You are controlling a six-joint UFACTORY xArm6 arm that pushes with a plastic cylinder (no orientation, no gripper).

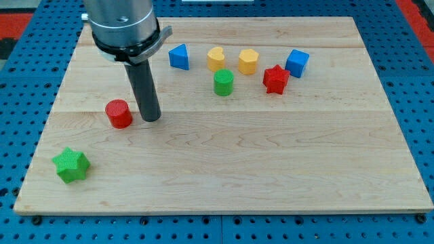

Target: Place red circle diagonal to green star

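Eight small blocks on one wooden board (271, 169). The board is pale, with fine grain and faint seams running across it; it lies on a blue pegboard surface (413, 81) dotted with holes. All blocks look like ribbed plastic with matte tops.

Count by colour: two red, two green, two yellow, two blue; that makes eight blocks in all.

Red circle (119, 113): a short cylinder, left part of the board, just beside my tip (151, 119) on the tip's left; a narrow gap shows between them, contact cannot be confirmed. Green star (71, 165): near the view's bottom-left corner of the board, below and left of the red circle, well apart from the rest.

Upper row, left to right: blue triangle (179, 56), yellow heart (216, 58), yellow hexagon (248, 61), red star (275, 78), blue cube (297, 62). Green cylinder (223, 82) stands just below the yellow heart. Red star sits close beside the blue cube, slightly lower.

Tool: a straight dark rod under a grey metal collar, coming down from the view's top left. It has no jaws, so it grasps nothing; its end stands on the board, free of any block as far as can be seen.
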